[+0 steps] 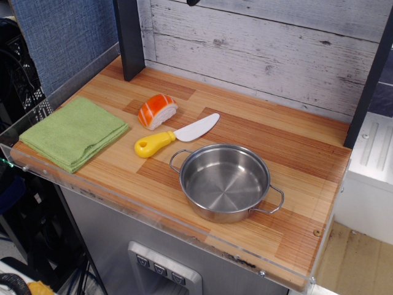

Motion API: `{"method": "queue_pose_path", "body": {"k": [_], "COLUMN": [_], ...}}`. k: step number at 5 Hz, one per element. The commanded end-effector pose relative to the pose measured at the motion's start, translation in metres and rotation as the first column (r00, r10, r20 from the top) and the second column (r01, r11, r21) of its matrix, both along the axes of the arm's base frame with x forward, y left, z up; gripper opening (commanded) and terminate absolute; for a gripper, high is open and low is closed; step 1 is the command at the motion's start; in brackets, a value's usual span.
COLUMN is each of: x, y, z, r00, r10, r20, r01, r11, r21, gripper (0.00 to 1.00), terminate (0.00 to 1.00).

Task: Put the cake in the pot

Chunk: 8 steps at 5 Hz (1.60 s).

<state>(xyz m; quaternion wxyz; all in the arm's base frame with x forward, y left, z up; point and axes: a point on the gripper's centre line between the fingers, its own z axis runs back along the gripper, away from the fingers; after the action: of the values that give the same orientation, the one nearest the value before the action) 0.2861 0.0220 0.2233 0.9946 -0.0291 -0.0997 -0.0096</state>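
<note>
A wooden table (295, 184) of striped light and dark boards stood before a wall (258, 43) of whitewashed planks, with a blue fabric panel (61, 37) off to the left and a dark post (129, 37) rising from the back left of the surface. A clear plastic strip ran along the table's front edge.

The cake (157, 110) lay on the boards toward the back left, tipped on its side so its orange top with white stripes faced up and left (the white base showed underneath). Just beside it, nearer the front, lay a toy knife (176, 136) with a yellow handle and a white blade, the blade pointing toward the back right; it did not appear to touch the cake.

The pot (225, 181) sat upright near the front edge, right of the knife handle, shiny and holding nothing, with one wire handle to the left and the other to the right. The cake was well apart from it, with the knife between them.

A folded green cloth (73, 132) lay flat at the left end of the table.

The claw was not in view, so whether it was open or closed could not be told
</note>
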Motion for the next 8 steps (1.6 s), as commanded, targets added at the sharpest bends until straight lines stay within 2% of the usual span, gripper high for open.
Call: {"method": "queue_pose_path", "body": {"k": [1, 3, 4, 6, 8], "x": [0.000, 0.036, 0.051, 0.052, 0.049], "y": [0.000, 0.054, 0.079, 0.086, 0.091], "z": [0.000, -0.014, -0.029, -0.072, -0.099], "r00": [1.000, 0.993, 0.990, 0.992, 0.992], "r10": [0.000, 0.115, 0.137, 0.122, 0.104], "r20": [0.000, 0.019, 0.015, -0.034, -0.076], "r01": [0.000, -0.116, -0.138, -0.114, -0.091], "r11": [1.000, 0.990, 0.985, 0.979, 0.983], "r21": [0.000, 0.074, 0.107, 0.168, 0.157], "gripper": [1.00, 1.00, 1.00, 1.00, 1.00], "terminate": [0.00, 0.00, 0.00, 0.00, 0.00]}}
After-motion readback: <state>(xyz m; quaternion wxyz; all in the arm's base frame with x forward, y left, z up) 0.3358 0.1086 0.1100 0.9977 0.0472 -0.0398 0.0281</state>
